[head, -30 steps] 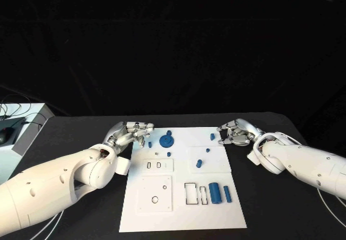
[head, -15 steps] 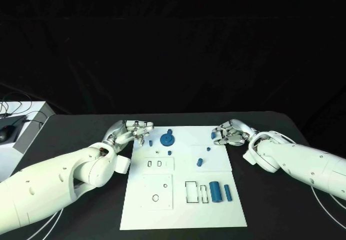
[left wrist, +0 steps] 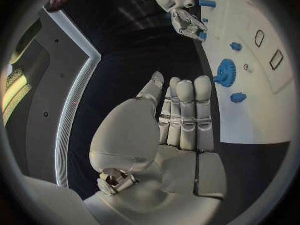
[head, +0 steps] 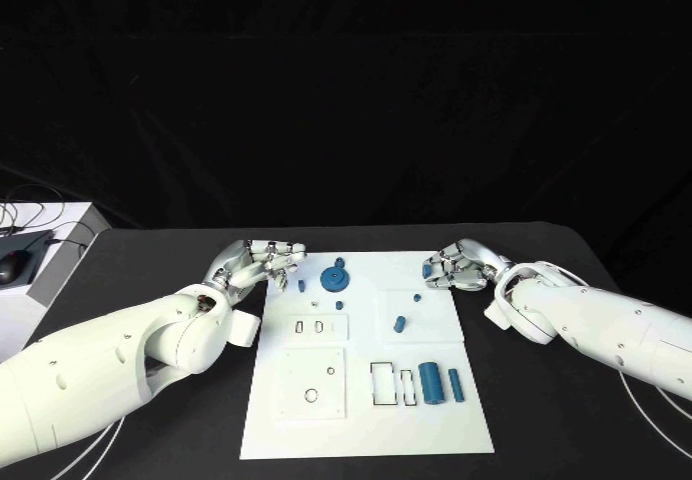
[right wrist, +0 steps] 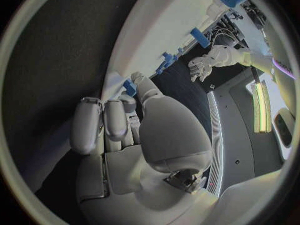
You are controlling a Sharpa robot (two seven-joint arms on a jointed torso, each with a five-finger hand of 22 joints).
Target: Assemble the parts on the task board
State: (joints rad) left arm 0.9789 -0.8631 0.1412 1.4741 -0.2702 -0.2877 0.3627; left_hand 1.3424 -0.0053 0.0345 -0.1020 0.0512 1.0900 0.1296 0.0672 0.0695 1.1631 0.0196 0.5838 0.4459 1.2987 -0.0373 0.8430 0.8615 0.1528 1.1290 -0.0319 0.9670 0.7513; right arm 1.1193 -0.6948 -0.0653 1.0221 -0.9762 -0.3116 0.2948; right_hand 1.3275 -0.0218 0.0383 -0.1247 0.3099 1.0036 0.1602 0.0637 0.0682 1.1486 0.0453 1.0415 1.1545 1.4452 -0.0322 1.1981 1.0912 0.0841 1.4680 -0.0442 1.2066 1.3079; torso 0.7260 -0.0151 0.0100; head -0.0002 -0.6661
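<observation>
1. Head view. White task board flat in the middle of the black desk, with small blue parts on it. Blue gear near the far edge, three short blue studs just beside it, two more blue studs toward the middle. Left hand at the board's far left corner, fingers stretched out, gripping nothing. Right hand at the far right edge, fingers closed on a small blue peg.
2. Same view, against the earlier frames. Right hand nearer the board than a second ago, when the peg lay apart from the fingers. Little different from half a second ago. Left hand and the other parts unmoved.
3. Same view, recesses. Two black-outlined rectangular recesses near the front right. Large blue cylinder and thin blue cylinder lying just beside them, outside the outlines.
4. Left wrist view. Left hand flat above the desk, fingers straight and side by side, nothing in them. Gear on the board beyond the fingertips. Right hand farther off, peg at its fingertips.
5. Right wrist view. Right hand at the board's edge, peg pinched between thumb and a finger. Left hand well apart across the board.
</observation>
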